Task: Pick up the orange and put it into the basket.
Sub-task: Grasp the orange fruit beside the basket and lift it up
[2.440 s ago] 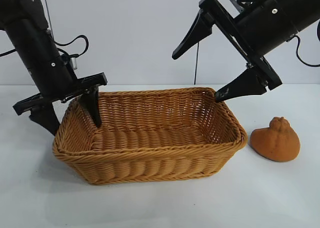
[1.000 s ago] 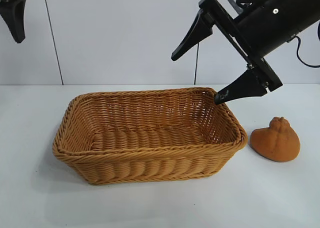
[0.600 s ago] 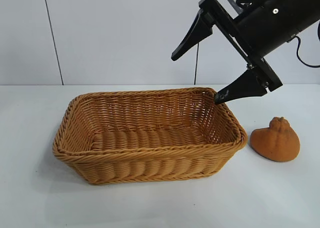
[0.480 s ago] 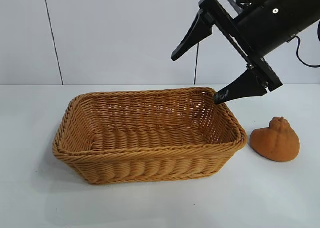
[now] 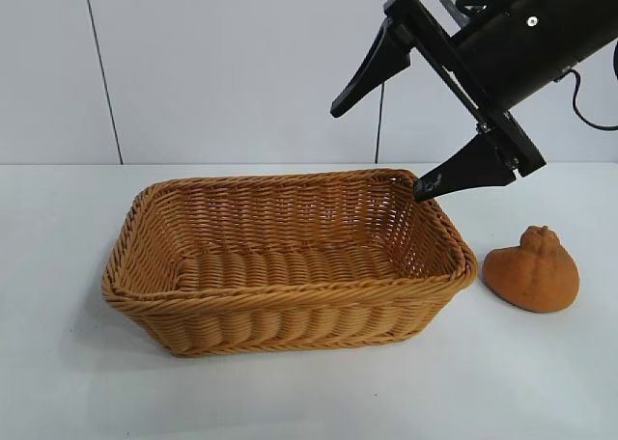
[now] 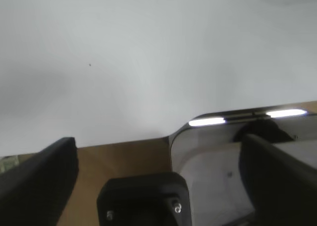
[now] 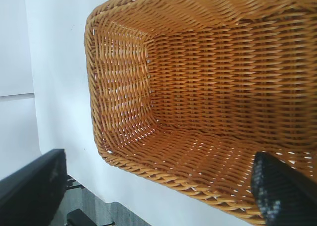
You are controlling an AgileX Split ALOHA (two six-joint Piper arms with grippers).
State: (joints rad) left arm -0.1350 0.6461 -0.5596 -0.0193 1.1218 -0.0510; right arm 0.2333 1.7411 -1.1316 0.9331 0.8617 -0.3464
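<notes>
The orange [image 5: 534, 270], dull orange with a bumpy knob on top, lies on the white table to the right of the basket [image 5: 290, 300]. The tan wicker basket is empty and also fills the right wrist view [image 7: 124, 151]. My right gripper [image 5: 379, 143] hangs wide open and empty in the air above the basket's far right corner, left of and above the orange. My left gripper [image 6: 158, 171] is out of the exterior view; its wrist view shows its two dark fingers [image 6: 39, 179] wide apart with nothing between them.
The white table [image 5: 290, 401] spreads around the basket, with a pale panelled wall [image 5: 232, 64] behind it. The left wrist view shows a white surface, a brown panel and a grey fixture.
The left arm rose from the basket's left rim and left the exterior view at the top left. The right arm, basket and orange have stayed still.
</notes>
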